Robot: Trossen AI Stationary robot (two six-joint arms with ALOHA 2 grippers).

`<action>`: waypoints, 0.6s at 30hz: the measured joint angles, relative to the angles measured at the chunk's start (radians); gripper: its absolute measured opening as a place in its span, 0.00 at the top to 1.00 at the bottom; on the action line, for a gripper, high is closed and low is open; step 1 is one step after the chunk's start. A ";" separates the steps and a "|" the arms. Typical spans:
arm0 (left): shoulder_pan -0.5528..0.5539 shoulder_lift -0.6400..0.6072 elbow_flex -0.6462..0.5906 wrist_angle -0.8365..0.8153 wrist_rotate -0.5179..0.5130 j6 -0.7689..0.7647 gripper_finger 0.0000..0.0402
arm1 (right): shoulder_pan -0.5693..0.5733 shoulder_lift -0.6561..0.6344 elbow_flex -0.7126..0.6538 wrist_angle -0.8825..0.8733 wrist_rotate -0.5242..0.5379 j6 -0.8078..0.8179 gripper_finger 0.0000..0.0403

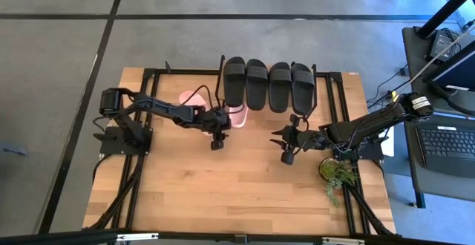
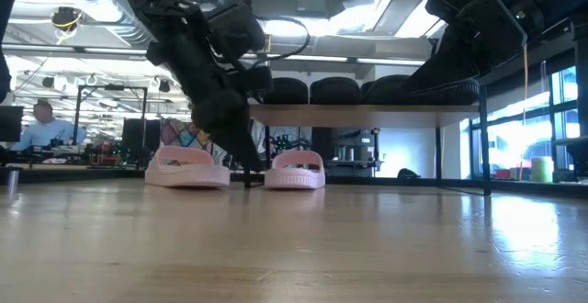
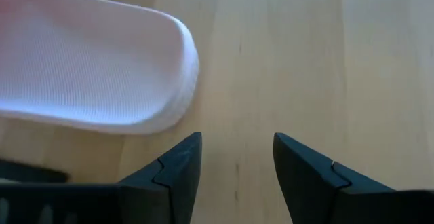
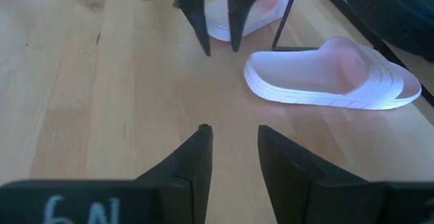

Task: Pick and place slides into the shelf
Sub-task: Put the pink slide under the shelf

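Four black slides (image 1: 269,85) lie side by side on the shelf's light top board (image 2: 367,113), toes toward the far edge. Two pink slides rest sole-down on the table at the shelf's left end: one (image 1: 237,116) by its near edge, one (image 1: 190,98) farther left, partly under the left arm. My left gripper (image 1: 217,139) is open and points down between them (image 2: 188,167) (image 2: 296,170); a pink heel (image 3: 102,68) lies just beside its fingers. My right gripper (image 1: 286,147) is open, hovering right of centre and facing the left gripper (image 4: 217,27) and a pink slide (image 4: 332,78).
A small potted plant (image 1: 338,174) stands on the table near the right arm's base. A desk with a laptop (image 1: 445,141) is beyond the table's right edge. The shelf's thin black legs (image 4: 285,17) stand next to the pink slides. Bare wood (image 1: 223,193) fills the near half.
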 joint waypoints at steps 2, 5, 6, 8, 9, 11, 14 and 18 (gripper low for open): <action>-0.009 -0.013 0.001 -0.021 -0.004 0.000 0.57 | 0.000 0.000 0.000 -0.006 0.000 0.000 0.70; -0.017 -0.055 0.000 -0.111 -0.007 -0.002 0.57 | 0.000 0.000 -0.001 -0.014 0.000 0.000 0.70; -0.020 -0.075 0.000 -0.142 -0.009 -0.003 0.57 | -0.002 0.000 -0.001 -0.019 0.000 0.000 0.70; -0.024 -0.117 0.000 -0.204 -0.020 -0.024 0.57 | -0.003 0.000 -0.001 -0.018 0.000 -0.001 0.70; -0.027 -0.140 0.000 -0.235 -0.033 -0.037 0.57 | -0.006 0.000 -0.001 -0.021 0.000 0.001 0.70; -0.036 -0.192 0.000 -0.296 -0.098 -0.055 0.57 | -0.011 0.000 -0.001 -0.021 0.000 -0.001 0.70; -0.052 -0.263 0.000 -0.386 -0.277 -0.087 0.57 | -0.017 0.000 -0.001 -0.023 0.000 -0.001 0.70; -0.057 -0.315 0.001 -0.453 -0.540 -0.173 0.57 | -0.020 0.000 -0.001 -0.023 0.000 0.000 0.70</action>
